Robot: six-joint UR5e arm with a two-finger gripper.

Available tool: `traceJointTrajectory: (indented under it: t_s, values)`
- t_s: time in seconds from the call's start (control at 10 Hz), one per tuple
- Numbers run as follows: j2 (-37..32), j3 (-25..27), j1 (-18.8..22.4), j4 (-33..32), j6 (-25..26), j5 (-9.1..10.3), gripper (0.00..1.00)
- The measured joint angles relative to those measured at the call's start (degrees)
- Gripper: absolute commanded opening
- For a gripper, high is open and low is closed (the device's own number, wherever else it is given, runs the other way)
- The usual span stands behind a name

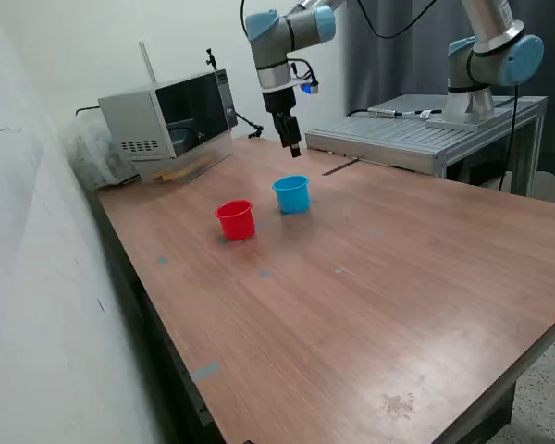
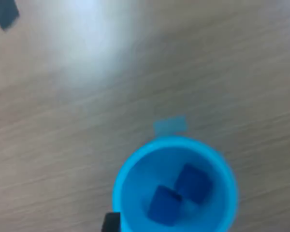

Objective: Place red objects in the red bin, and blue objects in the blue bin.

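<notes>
The light blue cup point(image 1: 291, 193) stands upright on the wooden table point(image 1: 370, 296). In the wrist view the cup point(image 2: 135, 169) holds two dark blue cubes point(image 2: 193, 182) point(image 2: 162, 205). The red cup point(image 1: 235, 220) stands upright just to the exterior view's left of it. No red cubes show in either view, and the inside of the red cup cannot be seen. My gripper point(image 1: 293, 146) hangs above the blue cup, a little behind it, with nothing in it. Its fingertips point(image 2: 111, 222) show far apart at the edge of the wrist view, so it is open.
A grey microwave-like box point(image 1: 166, 120) stands at the back on the exterior view's left. A metal platform point(image 1: 416, 134) with a second arm point(image 1: 490, 55) is at the back right. Small blue tape marks point(image 1: 203, 372) lie on the table. A wall runs along the left.
</notes>
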Motion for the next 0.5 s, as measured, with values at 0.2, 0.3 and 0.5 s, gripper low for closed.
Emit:
traceJointTrajectory:
  t_s: [0.2,0.3,0.5]
  values:
    - [-9.3,-0.2,3.4,9.4,0.4,-0.02,1.0]
    - [-14.1,-0.4,5.3,14.0,0.6,0.09,1.0]
    - [-21.5,-1.3,9.3,22.6,1.5,0.38,1.0]
